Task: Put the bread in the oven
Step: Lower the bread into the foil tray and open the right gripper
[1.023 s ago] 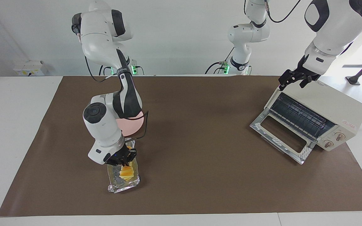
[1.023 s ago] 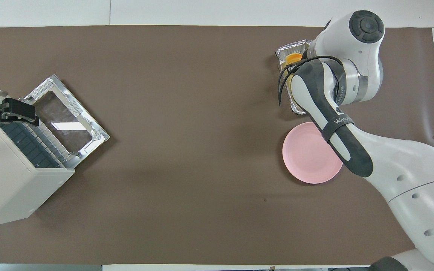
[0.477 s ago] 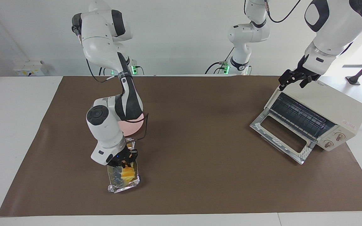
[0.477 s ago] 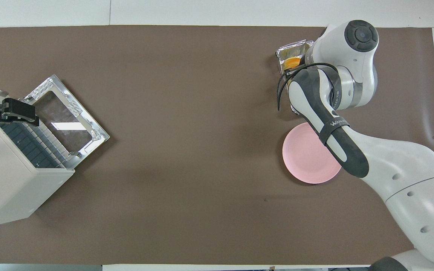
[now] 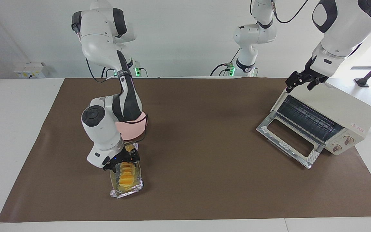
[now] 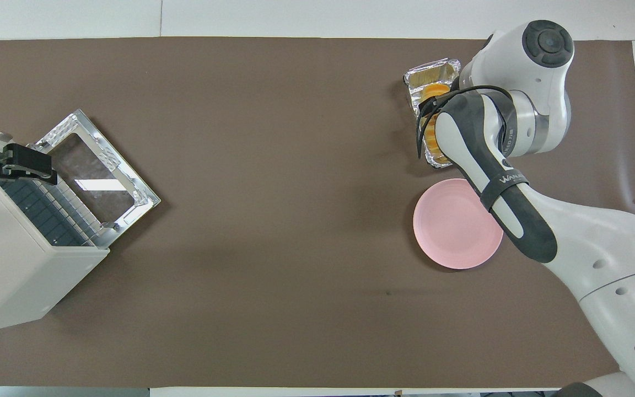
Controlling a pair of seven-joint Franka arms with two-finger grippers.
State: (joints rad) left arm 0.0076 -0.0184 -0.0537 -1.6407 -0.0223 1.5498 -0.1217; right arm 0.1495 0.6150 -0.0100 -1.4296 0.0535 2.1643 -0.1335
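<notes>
Brown matting covers the worktop, where the facing view shows the right end effector (image 5: 122,161), jaws spread, over the bread (image 5: 128,175) in its foil tray (image 5: 116,192), while the left end effector (image 5: 303,81) waits open over the open oven (image 5: 337,109).

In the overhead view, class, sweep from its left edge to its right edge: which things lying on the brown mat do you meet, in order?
toaster oven → its dropped-open glass door → foil tray holding the bread → pink plate.
</notes>
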